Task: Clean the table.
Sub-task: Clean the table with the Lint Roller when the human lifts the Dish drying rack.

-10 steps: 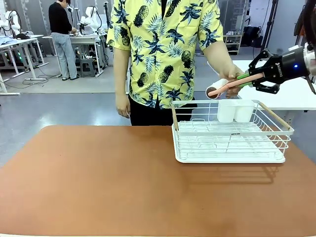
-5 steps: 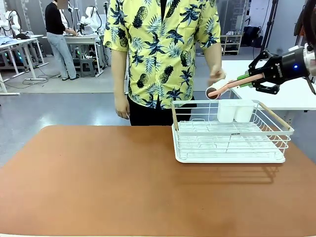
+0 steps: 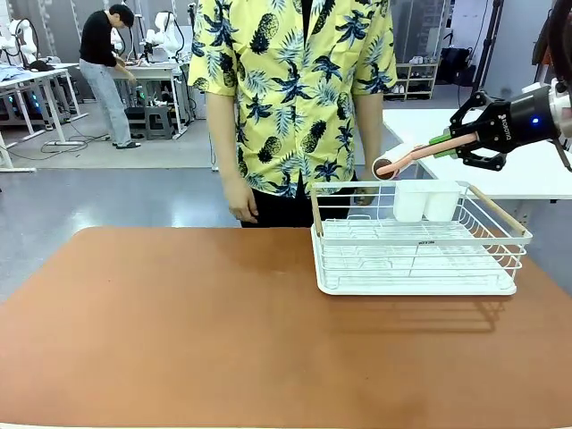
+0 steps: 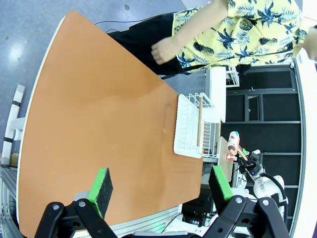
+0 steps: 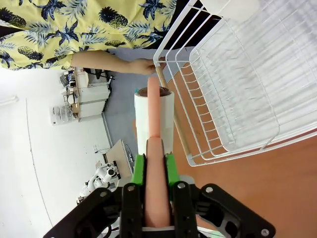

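R gripper (image 3: pixel 442 143) grips lint roller (image 3: pixel 416 154) above rack (image 3: pixel 416 290) far rim.

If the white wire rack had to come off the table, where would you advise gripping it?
Probably the wooden handle on the white wire rack's left end, from above: a slim, exposed bar along the rim that fingers could straddle, nearest the free, open left gripper.

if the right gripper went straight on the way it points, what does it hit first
Probably the person's hand, past the lint roller the right gripper holds; depth is unclear.
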{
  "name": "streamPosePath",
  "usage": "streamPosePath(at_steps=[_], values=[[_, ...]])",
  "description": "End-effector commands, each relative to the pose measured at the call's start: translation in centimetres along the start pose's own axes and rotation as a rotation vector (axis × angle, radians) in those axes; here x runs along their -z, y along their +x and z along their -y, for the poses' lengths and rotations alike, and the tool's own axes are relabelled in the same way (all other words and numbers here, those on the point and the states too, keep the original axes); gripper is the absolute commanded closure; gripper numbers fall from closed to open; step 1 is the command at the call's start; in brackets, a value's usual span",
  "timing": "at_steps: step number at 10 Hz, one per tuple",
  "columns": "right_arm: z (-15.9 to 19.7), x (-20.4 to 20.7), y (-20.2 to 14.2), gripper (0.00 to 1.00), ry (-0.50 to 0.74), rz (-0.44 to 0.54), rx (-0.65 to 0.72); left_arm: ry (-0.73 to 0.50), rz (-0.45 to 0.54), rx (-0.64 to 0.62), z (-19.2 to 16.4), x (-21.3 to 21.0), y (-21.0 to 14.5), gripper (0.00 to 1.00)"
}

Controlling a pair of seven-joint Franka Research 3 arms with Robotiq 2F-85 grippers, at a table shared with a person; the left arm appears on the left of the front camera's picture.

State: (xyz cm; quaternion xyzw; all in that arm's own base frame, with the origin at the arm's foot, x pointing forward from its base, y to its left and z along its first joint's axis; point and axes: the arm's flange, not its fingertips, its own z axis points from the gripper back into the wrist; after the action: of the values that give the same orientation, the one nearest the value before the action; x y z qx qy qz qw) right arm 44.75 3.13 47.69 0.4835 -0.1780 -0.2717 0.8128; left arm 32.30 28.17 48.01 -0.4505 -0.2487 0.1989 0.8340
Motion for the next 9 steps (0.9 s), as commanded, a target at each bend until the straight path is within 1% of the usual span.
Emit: streamPosePath(at_steps=[1,9], values=[[-0.15,0.14,-0.15,0.98,-0.001,-0.004,-0.004,-0.018,0.000,0.006,-0.07,-0.27,-0.05,0.00],[-0.15,0.14,-0.15,0.98,-0.001,-0.004,-0.004,-0.018,0.000,0.006,-0.07,-0.27,-0.05,0.00]])
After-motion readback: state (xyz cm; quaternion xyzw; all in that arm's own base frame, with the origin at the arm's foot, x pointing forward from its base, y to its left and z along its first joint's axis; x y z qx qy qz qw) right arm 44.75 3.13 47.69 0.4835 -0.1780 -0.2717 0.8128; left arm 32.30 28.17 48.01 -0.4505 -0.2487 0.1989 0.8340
